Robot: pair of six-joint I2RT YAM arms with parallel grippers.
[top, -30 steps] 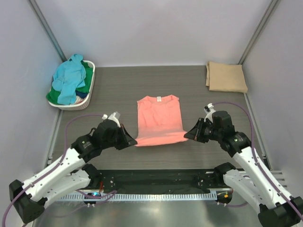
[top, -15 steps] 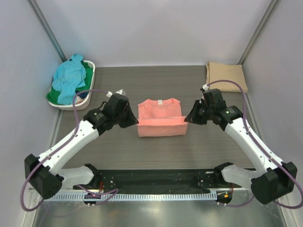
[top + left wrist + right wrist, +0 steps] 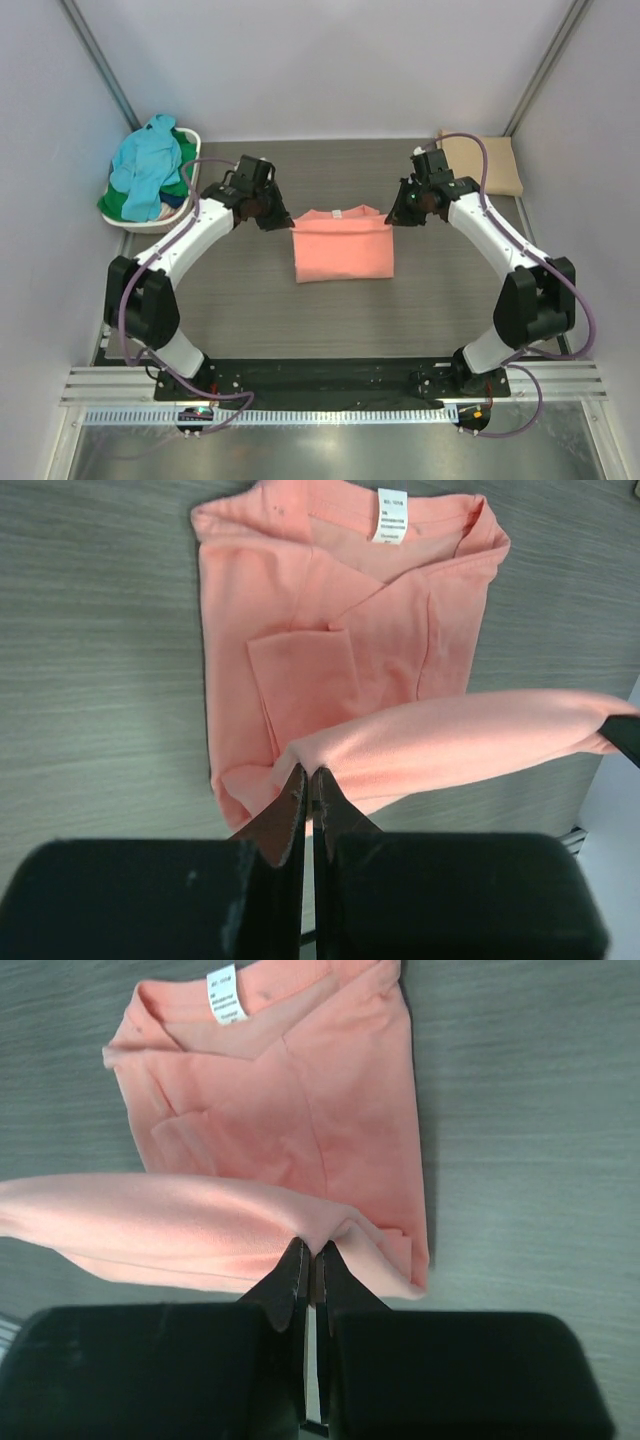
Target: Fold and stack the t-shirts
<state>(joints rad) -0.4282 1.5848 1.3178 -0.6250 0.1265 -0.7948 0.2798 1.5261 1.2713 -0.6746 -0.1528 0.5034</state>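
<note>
From above, the salmon-pink shirt [image 3: 343, 250] lies in the middle of the bench [image 3: 240, 300], with the left gripper [image 3: 282, 220] and right gripper [image 3: 398, 214] at its far corners. A tan shirt [image 3: 490, 165] sits in the far right corner. Left wrist: the jaws are clamped on a raised fold of pink cloth. Right wrist: the jaws pinch the same fold's other end.

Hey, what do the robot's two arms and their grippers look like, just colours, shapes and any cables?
The left arm and right arm have white tubular links with black joints and black bases. A purple cable loops along each. The left gripper and right gripper are black and blocky, with flat fingers tapering to thin tips.
</note>
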